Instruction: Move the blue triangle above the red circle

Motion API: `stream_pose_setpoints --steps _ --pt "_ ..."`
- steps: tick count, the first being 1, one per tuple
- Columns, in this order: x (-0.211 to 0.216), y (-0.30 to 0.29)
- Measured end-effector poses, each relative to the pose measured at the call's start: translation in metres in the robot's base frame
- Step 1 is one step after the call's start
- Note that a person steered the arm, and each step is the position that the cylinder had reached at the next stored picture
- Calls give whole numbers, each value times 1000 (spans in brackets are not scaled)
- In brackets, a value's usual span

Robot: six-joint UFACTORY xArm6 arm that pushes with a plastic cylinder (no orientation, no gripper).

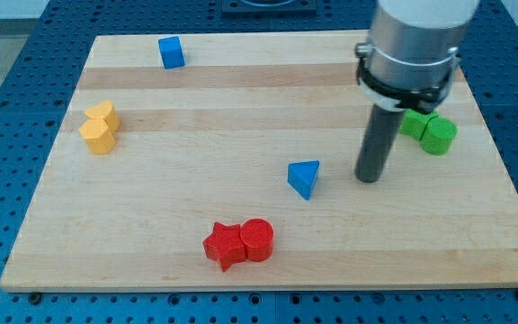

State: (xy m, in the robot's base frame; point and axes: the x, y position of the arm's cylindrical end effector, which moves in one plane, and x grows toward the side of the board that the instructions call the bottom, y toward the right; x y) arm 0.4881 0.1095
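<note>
I see a pale wooden bench (241, 99) with visible lengthwise grain and a smooth, low-sheen finish. It lies on a blue perforated base plate (7, 117), apparently matt metal. The blue triangular block (304, 177) and red round block (257, 239) look like smooth, matt plastic. My tip (367, 178) is matt dark material.

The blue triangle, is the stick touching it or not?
Not touching. My tip sits to the view's right of the blue triangle, with bare wood showing between them. The red circle lies below the triangle.
</note>
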Motion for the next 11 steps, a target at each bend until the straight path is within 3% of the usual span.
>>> stream_pose_setpoints --steps 3,6,8,11 --pt "15 -76" --pt "-25 -84" --pt "15 -107" --pt "-10 -118"
